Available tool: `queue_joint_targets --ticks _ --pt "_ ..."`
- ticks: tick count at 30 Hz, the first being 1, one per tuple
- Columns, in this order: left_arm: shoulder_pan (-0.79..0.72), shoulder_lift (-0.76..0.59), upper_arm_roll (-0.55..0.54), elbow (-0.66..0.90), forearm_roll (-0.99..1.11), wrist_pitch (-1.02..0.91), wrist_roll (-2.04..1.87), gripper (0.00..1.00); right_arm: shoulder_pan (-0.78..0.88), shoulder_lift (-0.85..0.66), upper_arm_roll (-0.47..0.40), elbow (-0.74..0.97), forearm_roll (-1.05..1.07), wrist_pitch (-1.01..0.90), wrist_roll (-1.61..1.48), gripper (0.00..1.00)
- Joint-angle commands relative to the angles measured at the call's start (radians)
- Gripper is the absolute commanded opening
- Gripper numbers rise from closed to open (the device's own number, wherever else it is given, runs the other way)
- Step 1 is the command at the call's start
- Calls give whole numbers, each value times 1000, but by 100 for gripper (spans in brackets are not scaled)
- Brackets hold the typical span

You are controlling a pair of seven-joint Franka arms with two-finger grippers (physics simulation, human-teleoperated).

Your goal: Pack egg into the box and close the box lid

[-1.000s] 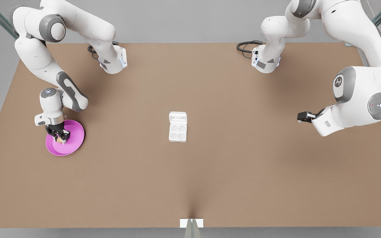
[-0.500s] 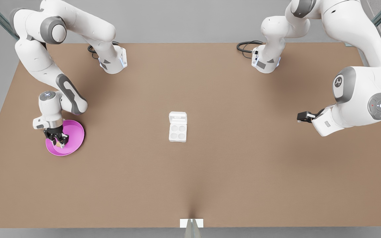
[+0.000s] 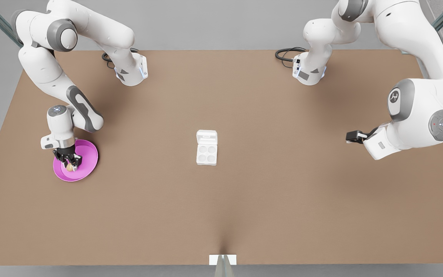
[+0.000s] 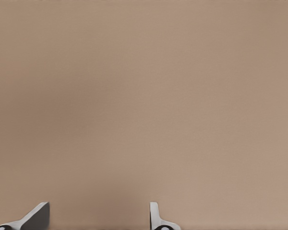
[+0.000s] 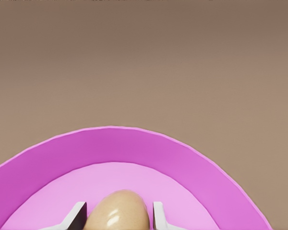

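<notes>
Egg (image 3: 69,167) sits on the pink plate (image 3: 89,157) at the front view's far left, and your right gripper (image 3: 68,160) is down over it: in the right wrist view the egg (image 5: 120,211) lies between the two fingertips (image 5: 78,214), each pad just beside a flank, the gaps so slim that you cannot tell whether the pads touch it. The fingers stand part-way apart, an egg's width, not yet plainly clamped. The egg's long axis seems to run away from the wrist camera, along the fingers' length, so the pads would bear on its narrow sides; that suits a squeeze, in my judgement. Moving toward the middle of the brown table (image 3: 221,215), you find the box (image 3: 207,152) with its four round cups bare and the box lid (image 3: 207,137) folded back flat on the side nearer the arm bases, well apart from the plate. The carry will run toward the front view's right. At the far right your left gripper (image 3: 351,136) waits above bare table, pointing down at it; in the left wrist view its fingertips (image 4: 36,218) stand spread wide with nothing between them. A small round logo marks the left arm's grey joint cap; I read no other writing.
</notes>
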Motion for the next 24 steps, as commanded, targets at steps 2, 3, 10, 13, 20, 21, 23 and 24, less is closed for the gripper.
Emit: queue_joint_targets --ticks 2,3,10,13,20,21,23,24 --pt "0 0 0 0 0 0 0 100 0 -2 0 -1 0 0 -1 46" --pt "0 0 0 0 0 0 0 100 0 -2 0 -1 0 0 0 45" --pt "0 0 0 2 0 0 0 100 -2 -38 14 25 -2 -47 -4 55" --pt "0 0 0 2 0 0 0 100 0 -97 20 80 -2 -233 -4 61" --pt "0 2 0 2 0 2 0 100 0 -181 48 189 0 -572 -1 64" --pt "0 2 0 2 0 0 0 100 0 -190 60 218 0 -644 2 64" --pt "0 2 0 2 0 0 0 100 0 -239 106 241 0 -776 52 64" --pt "0 2 0 2 0 0 0 100 0 -267 129 240 0 -815 86 64"
